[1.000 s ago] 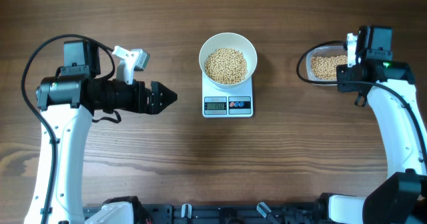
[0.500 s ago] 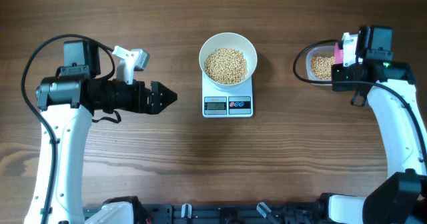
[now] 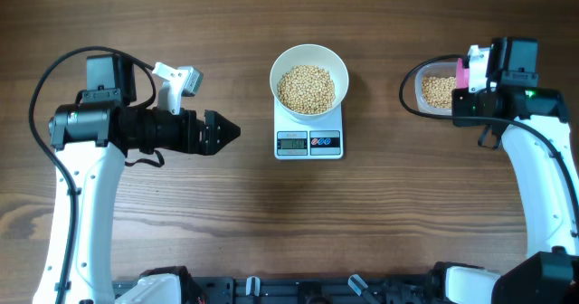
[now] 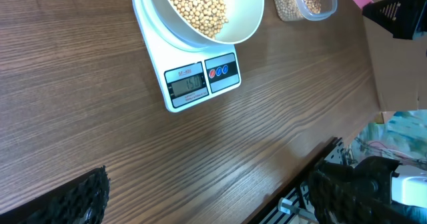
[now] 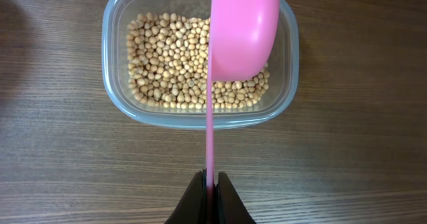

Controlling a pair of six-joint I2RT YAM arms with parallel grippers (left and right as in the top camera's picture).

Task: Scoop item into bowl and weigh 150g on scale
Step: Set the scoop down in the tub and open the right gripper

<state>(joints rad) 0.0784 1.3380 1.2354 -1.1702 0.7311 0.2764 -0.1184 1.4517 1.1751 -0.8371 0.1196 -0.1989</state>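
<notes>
Two lots of beans (image 3: 306, 89) are lying out: one in the bowl (image 3: 278, 69) on the scale (image 3: 308, 143), one in the tub (image 5: 113, 64) right of it. Your right gripper (image 5: 208, 184) is clenching the pink scoop (image 5: 243, 31) over that tub, likely for dipping; your left gripper (image 3: 224, 130) is hanging released.

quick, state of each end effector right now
Left end effector: open, holding nothing.
Right end effector: closed on the handle of the pink scoop, above the clear tub of beans.
</notes>
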